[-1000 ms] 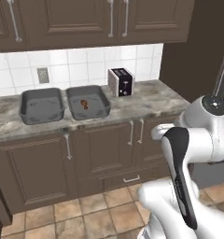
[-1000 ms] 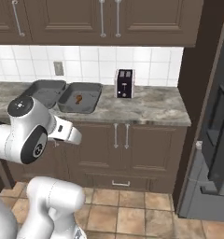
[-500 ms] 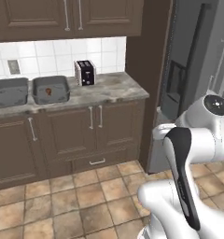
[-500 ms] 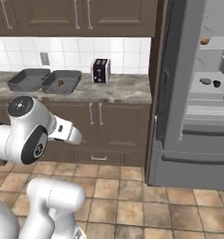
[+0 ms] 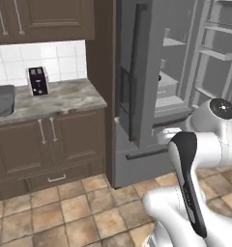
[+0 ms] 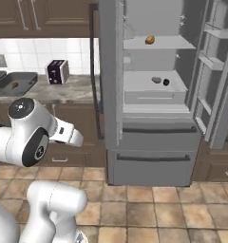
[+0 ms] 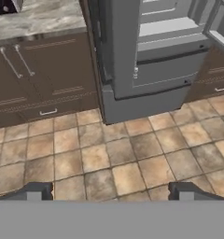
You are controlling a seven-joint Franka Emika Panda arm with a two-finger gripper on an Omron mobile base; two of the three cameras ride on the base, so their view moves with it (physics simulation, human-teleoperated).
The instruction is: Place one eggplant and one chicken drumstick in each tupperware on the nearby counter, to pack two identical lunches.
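Eggplants [image 6: 156,80] sit together on the open fridge's middle shelf [image 6: 154,87], the dark one [image 6: 166,82] just right of the pale; an orange drumstick [image 6: 150,40] lies on the shelf above. One tupperware [image 6: 16,84] on the worktop [image 6: 75,86] holds the other drumstick [image 6: 14,85]. Gripper [image 7: 109,192] gapes wide, empty, over floor tiles.

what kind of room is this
A home kitchen, by the look of it: a tall grey fridge with its doors open, a grey-beige marbled stone counter over dark brown wooden cabinets, and a black toaster with pale sides against white wall tiles.
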